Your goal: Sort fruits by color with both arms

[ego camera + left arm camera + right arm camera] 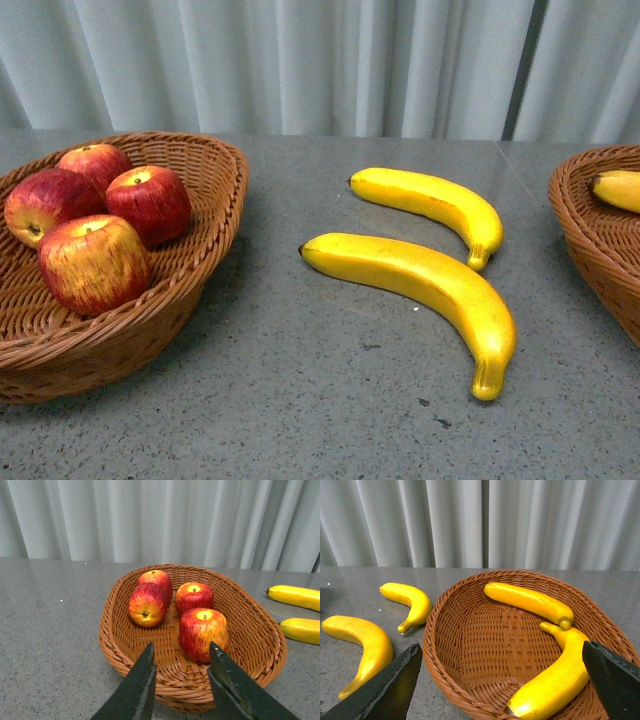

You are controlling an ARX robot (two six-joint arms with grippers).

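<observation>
Several red apples (92, 262) lie in the left wicker basket (200, 270). They also show in the left wrist view (202, 634). Two yellow bananas (430, 282) (432, 203) lie on the grey table between the baskets. Two more bananas (527, 600) (555, 680) lie in the right wicker basket (445, 645), whose edge shows in the front view (590, 240). My left gripper (181, 651) is open and empty, just short of the apple basket's near rim. My right gripper (502, 652) is wide open and empty above the banana basket. Neither arm shows in the front view.
The grey table (330, 400) runs between the two baskets. A pale pleated curtain (320, 60) hangs behind the table's far edge.
</observation>
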